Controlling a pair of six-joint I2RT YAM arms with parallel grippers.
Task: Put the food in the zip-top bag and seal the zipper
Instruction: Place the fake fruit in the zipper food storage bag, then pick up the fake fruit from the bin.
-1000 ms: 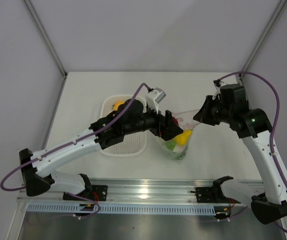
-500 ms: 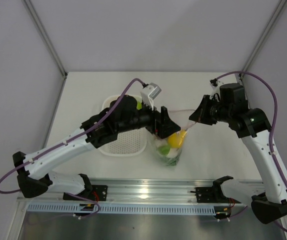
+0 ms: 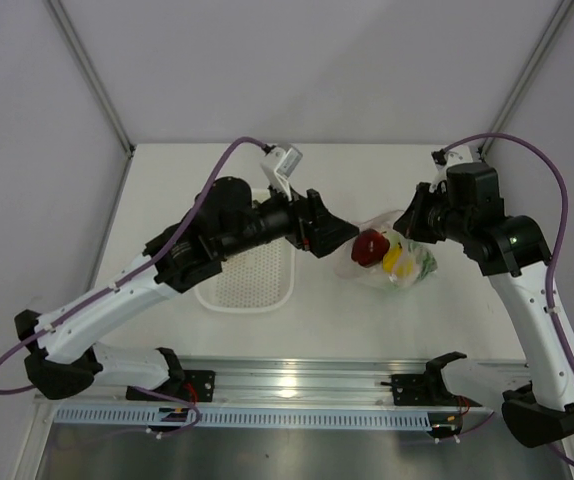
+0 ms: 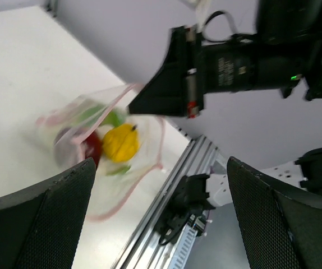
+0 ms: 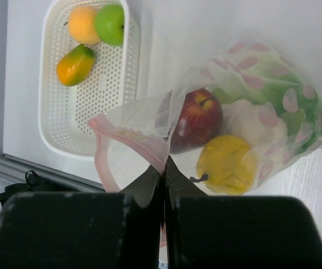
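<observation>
Bag (image 5: 251, 61) soft, floppy, sags under fruit (image 5: 197, 120); take at zipper (image 5: 98, 157) edge, where right hand (image 5: 164, 168) pinches; left hand (image 4: 160, 168) open.

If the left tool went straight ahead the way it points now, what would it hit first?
Probably the open mouth of the zip-top bag, pinched by the right tool, with the red apple just inside; depth is unclear.

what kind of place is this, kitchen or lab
Probably a robot lab bench, not a kitchen: the left arm and right arm sit at a metal rail, and plain panels box in the white table.
</observation>
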